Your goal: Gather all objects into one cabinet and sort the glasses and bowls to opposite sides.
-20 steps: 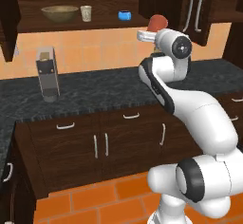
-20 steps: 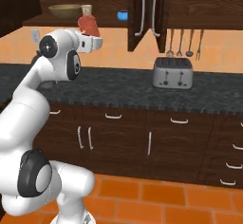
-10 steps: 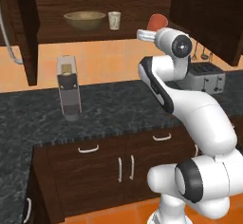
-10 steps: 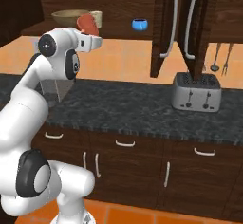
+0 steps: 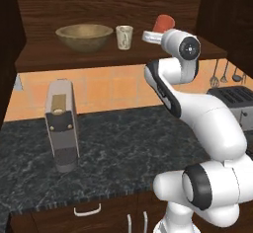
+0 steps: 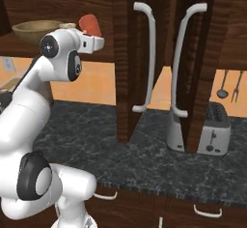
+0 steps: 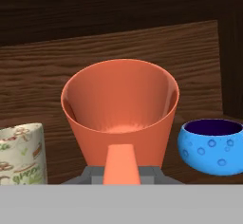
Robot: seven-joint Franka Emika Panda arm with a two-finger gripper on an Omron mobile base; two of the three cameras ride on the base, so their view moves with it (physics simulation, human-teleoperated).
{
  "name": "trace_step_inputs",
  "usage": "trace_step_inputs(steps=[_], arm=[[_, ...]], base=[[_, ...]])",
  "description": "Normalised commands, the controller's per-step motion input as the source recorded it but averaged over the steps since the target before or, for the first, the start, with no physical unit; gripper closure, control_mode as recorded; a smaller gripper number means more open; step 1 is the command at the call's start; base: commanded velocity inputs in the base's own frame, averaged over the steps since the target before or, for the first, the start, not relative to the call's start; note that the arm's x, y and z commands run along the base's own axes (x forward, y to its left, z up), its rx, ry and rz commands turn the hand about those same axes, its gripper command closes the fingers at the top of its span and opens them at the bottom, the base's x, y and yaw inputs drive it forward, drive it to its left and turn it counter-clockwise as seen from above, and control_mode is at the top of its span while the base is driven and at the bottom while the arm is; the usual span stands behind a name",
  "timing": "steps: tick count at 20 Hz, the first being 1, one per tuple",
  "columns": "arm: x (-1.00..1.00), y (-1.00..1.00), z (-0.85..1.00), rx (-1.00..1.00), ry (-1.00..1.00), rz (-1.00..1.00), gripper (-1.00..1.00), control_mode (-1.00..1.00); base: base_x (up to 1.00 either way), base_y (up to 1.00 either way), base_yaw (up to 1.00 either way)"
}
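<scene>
tool: (image 5: 154,33) raised at shelf height in front of the open cabinet (image 5: 113,5), clamped on the red cup (image 5: 163,23); fingers visible below the cup in the hand view
red cup: held in the air, tilted, rim facing away from the cabinet's back wall; in the hand view (image 7: 120,111) its open mouth faces the camera
cream cup: (image 5: 124,37) upright on the shelf, just right of the bowl, apart from it; in the hand view (image 7: 21,154) at the left of the red cup
bowl: (image 5: 84,36) tan, wide, on the left part of the shelf; rim also in the right base view (image 6: 36,29) behind the arm
blue mug: (image 7: 212,145) on the shelf, right of the red cup in the hand view, near it; touching or not, cannot tell
cabinet doors: open, long grey handles (image 6: 146,58) in the right base view
coffee machine: (image 5: 62,126) grey, on the dark counter (image 5: 123,148), below the bowl
toaster: (image 6: 212,129) on the counter, partly behind a door
utensils: (image 5: 217,74) hanging on the wall at right
</scene>
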Motion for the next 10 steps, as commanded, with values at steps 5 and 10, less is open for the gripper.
trace_step_inputs(steps=[5,10], arm=[[0.0,0.0,0.0,0.0,0.0,0.0,1.0,1.0],[0.0,0.0,0.0,0.0,0.0,0.0,1.0,1.0]], base=[[1.0,-0.27,0.04],[0.7,0.0,0.0]])
